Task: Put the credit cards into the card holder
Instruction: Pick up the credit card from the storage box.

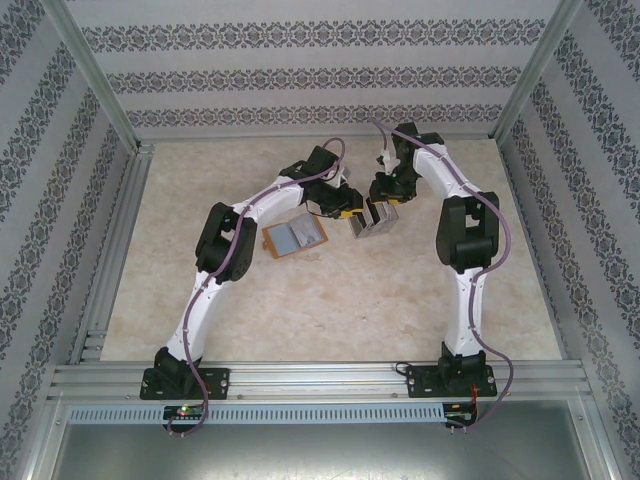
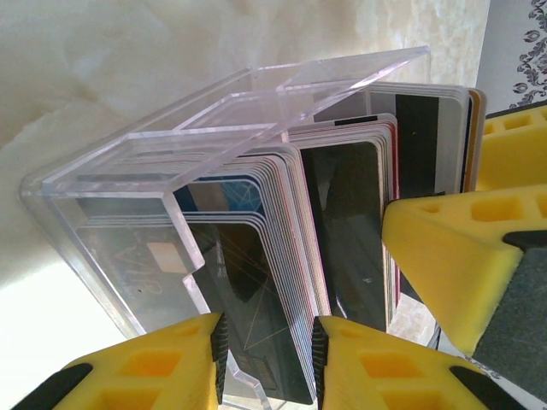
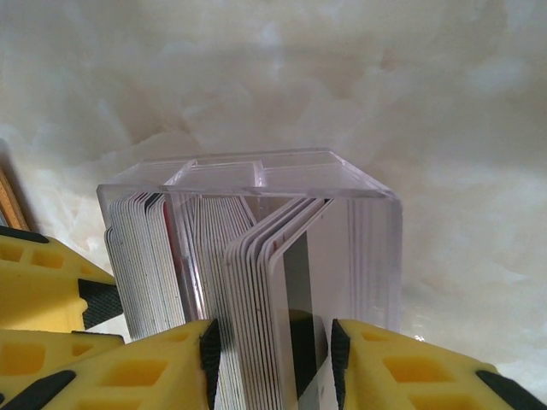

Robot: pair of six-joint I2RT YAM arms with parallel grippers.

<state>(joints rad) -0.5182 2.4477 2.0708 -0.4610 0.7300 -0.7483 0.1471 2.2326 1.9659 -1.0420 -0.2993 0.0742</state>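
Observation:
The card holder (image 1: 272, 243), an orange-tan wallet, lies flat left of centre with a pale grey-blue credit card (image 1: 298, 236) on its face. More credit cards (image 2: 291, 248) stand packed in a clear acrylic box (image 2: 256, 94) just right of the wallet (image 1: 372, 220). My left gripper (image 2: 267, 342) is shut on a stack of these cards from the box's open side. My right gripper (image 3: 275, 350) straddles another stack (image 3: 256, 290) in the same box. Its jaws are open, with a small gap at the left pad.
A yellow finger of the right gripper (image 2: 453, 256) sits close beside the left one. The tan marble tabletop (image 1: 330, 310) lies bare toward the arm bases. Patterned walls and metal rails (image 1: 110, 260) enclose the table.

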